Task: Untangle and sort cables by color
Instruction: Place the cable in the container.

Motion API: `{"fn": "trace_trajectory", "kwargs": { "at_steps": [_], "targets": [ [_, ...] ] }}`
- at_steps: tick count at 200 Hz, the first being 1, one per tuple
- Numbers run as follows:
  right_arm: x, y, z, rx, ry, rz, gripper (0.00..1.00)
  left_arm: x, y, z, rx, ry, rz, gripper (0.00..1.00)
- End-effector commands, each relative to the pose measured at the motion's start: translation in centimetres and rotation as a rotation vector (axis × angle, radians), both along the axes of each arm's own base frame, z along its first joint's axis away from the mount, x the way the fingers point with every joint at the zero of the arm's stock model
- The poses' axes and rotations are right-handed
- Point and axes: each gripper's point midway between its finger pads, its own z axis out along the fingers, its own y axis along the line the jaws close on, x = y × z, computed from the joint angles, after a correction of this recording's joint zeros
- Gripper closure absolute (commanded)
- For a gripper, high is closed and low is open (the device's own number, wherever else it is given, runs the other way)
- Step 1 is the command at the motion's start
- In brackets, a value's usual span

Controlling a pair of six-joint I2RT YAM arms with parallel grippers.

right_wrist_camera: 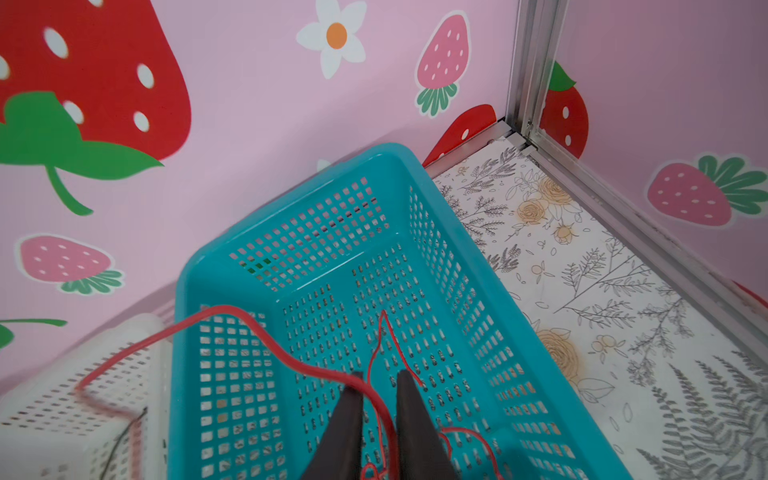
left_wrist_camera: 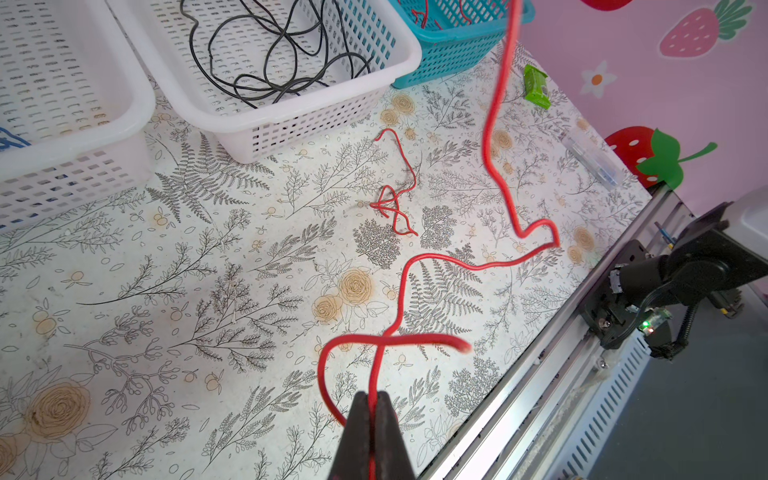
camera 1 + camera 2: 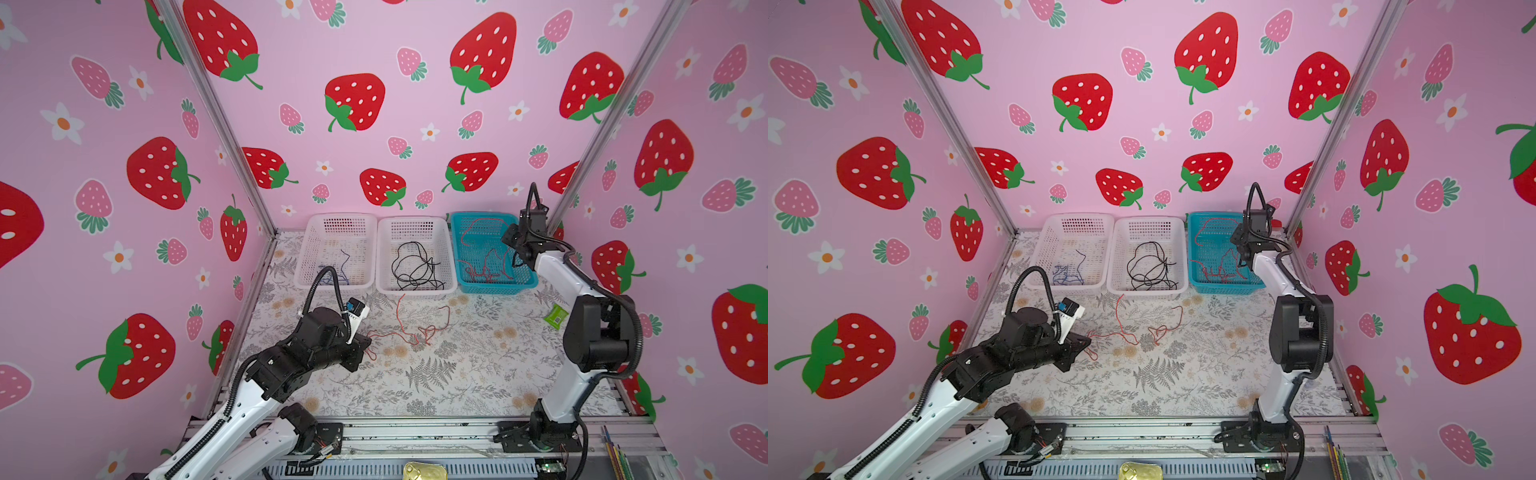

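Note:
Red cables (image 3: 415, 332) (image 3: 1142, 332) lie tangled on the floral table. My left gripper (image 2: 374, 399) (image 3: 365, 345) is shut on one red cable (image 2: 399, 291), which loops up and away from the jaws. A smaller red cable (image 2: 395, 199) rests on the table beyond. Black cables (image 3: 415, 266) fill the middle white basket (image 3: 453, 270), and blue cables (image 3: 336, 274) lie in the left white basket (image 3: 303, 266). My right gripper (image 1: 379, 378) (image 3: 517, 262) hangs over the teal basket (image 1: 457, 257), jaws apart. A red cable (image 1: 291, 361) runs loose between them and out over the rim.
A green packet (image 3: 556, 314) (image 2: 536, 85) lies at the table's right side, near a clear plastic piece (image 2: 594, 158). Metal rails (image 3: 415, 432) edge the front. Strawberry-print walls close in the back and both sides.

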Motion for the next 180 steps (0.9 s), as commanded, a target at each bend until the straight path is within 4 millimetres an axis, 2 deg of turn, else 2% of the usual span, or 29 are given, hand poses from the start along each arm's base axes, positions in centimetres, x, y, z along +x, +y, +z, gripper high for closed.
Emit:
{"fn": "trace_trajectory", "kwargs": {
  "at_steps": [1,15,45,54,72,95,118,147,180],
  "targets": [
    [-0.3,-0.6,1.5,0.005,-0.017,-0.033,0.71,0.0,-0.3,0.3,-0.012,-0.015,-0.018,1.0],
    [-0.5,-0.5,2.1,0.007,-0.025,-0.024,0.65,0.0,-0.4,0.3,-0.012,-0.009,-0.021,1.0],
    [-1.3,0.3,3.7,0.018,-0.055,0.015,0.6,0.0,-0.4,0.2,-0.011,-0.007,-0.024,1.0],
    [-1.8,1.3,4.3,0.021,-0.072,0.061,0.59,0.0,-0.4,0.2,-0.011,-0.005,-0.021,1.0],
    [-3.3,4.5,4.4,0.031,-0.103,0.214,0.55,0.0,-0.4,0.2,-0.01,-0.004,-0.022,1.0],
    [-5.6,7.7,2.5,0.051,-0.098,0.358,0.51,0.0,-0.4,0.1,-0.009,-0.003,-0.022,1.0],
    [-7.2,9.9,-0.6,0.039,-0.038,0.447,0.51,0.0,-0.4,0.1,-0.009,-0.002,-0.022,1.0],
    [-8.3,11.9,-3.9,0.037,0.021,0.52,0.51,0.0,-0.5,-0.1,-0.008,0.006,-0.027,1.0],
    [-9.0,13.4,-5.9,0.002,0.043,0.566,0.51,0.1,-0.5,-0.2,-0.004,0.008,-0.024,1.0]
  ]
}}
